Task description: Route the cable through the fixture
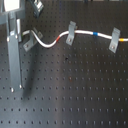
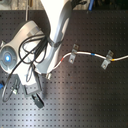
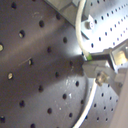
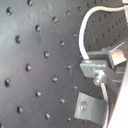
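Cable (image 1: 82,32) lies on black board (image 1: 75,90), runs through middle clip (image 1: 70,34) and right clip (image 1: 114,40) in first exterior view. Those two look done. Left clip (image 1: 28,42), the fixture, sits at cable's loose end; cable reaches it but I cannot tell if it is inside yet. That part looks left to do. Gripper (image 3: 97,67) pinches cable in both wrist views, jaws narrow around thin white cord. Gripper mostly cut off at first exterior view's top. Arm hides left clip in second exterior view.
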Available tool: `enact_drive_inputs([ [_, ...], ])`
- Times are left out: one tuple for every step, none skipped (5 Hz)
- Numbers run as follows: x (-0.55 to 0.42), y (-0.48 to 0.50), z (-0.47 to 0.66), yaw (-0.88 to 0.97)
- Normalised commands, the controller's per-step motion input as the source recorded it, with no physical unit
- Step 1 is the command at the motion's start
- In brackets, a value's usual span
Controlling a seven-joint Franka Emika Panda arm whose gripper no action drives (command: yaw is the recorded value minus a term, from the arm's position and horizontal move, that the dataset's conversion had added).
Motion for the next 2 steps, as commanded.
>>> enact_drive_inputs([
  [-0.311, 0.202, -0.03, 0.0],
  [-0.437, 0.587, 0.2, 0.0],
])
